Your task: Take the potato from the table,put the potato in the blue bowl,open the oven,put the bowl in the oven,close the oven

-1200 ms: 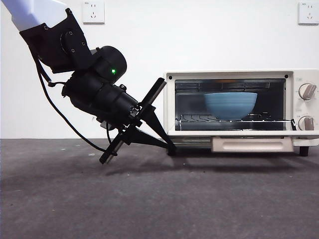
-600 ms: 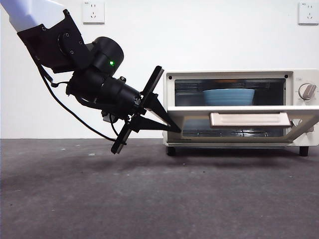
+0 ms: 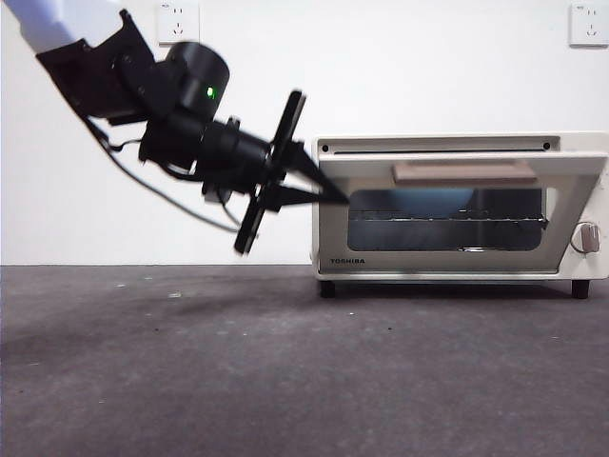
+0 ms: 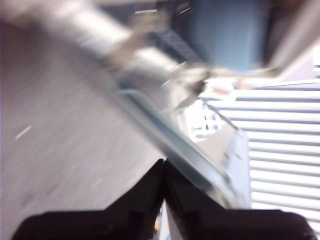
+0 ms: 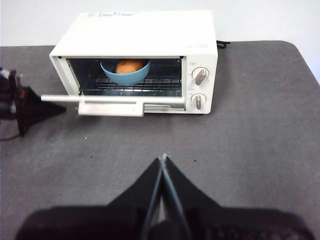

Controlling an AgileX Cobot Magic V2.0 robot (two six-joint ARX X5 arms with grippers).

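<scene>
The Toshiba toaster oven (image 3: 457,205) stands on the dark grey table (image 3: 285,371), and its door (image 3: 447,214) is swung most of the way up, tilted a little off the oven's front. The beige bar handle (image 3: 463,172) sits near the door's top edge. Through the dark glass a pale blue shape shows faintly behind the wire rack.

From the right wrist view the inside is plainer: the blue bowl (image 5: 125,71) rests on the rack (image 5: 150,82) toward the oven's left side, and the orange-brown potato (image 5: 129,65) lies inside the bowl, its top staying below the rim.

The left gripper (image 3: 335,198) reaches in from about ten o'clock of the oven, its jaws pressed together to a point and holding nothing, the tip touching the door's left edge. In its own wrist view the picture is badly blurred, though the jaws meet with no gap.

The right gripper (image 5: 163,161) hangs well back from the oven over bare table, jaws closed together and empty.
</scene>
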